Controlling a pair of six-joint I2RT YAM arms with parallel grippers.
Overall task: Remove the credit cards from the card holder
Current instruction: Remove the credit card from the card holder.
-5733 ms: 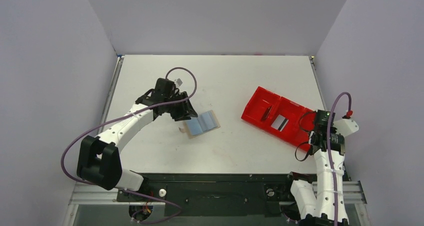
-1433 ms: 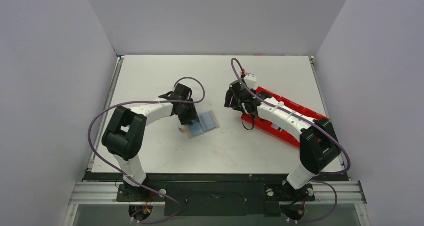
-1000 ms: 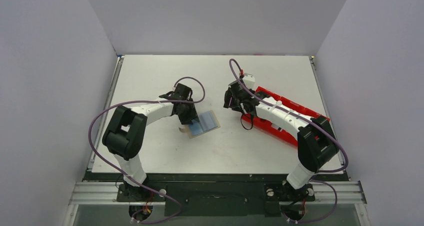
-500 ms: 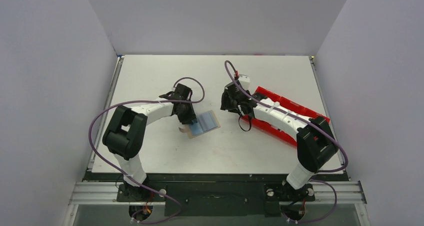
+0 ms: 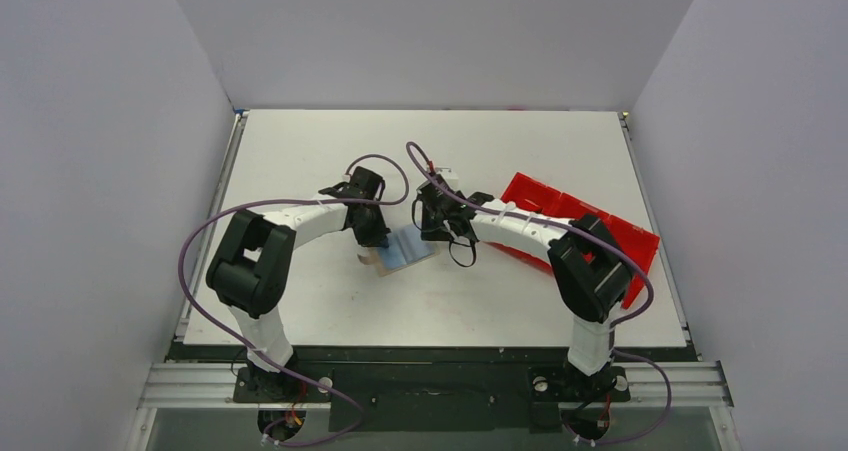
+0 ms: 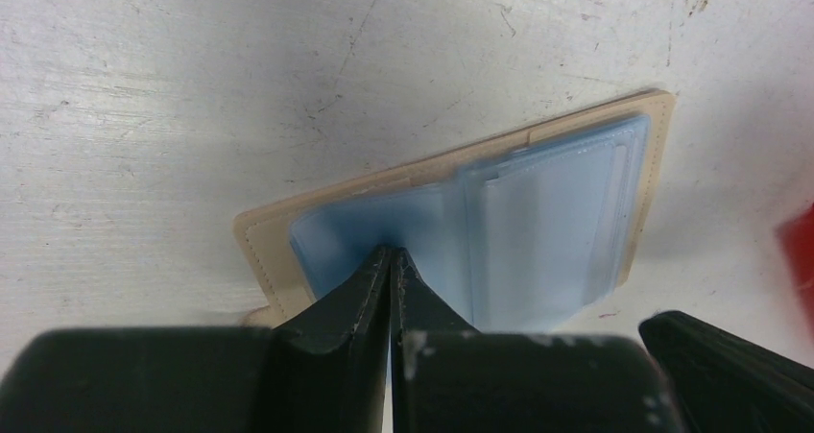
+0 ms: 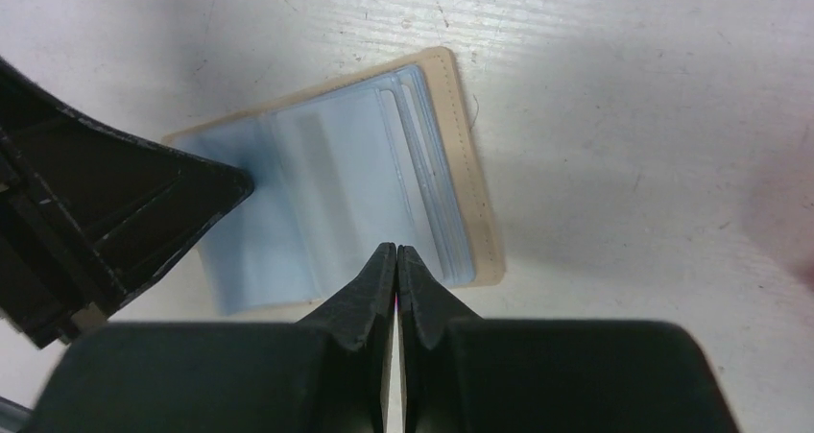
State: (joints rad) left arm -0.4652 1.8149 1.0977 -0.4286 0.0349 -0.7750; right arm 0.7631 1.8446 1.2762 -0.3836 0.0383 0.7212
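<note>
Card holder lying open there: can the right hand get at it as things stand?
Probably yes. The right hand, fingers shut, points straight at the open card holder with nothing between them. The left hand, also shut, sits at the opposite half, which leaves this side free.
</note>
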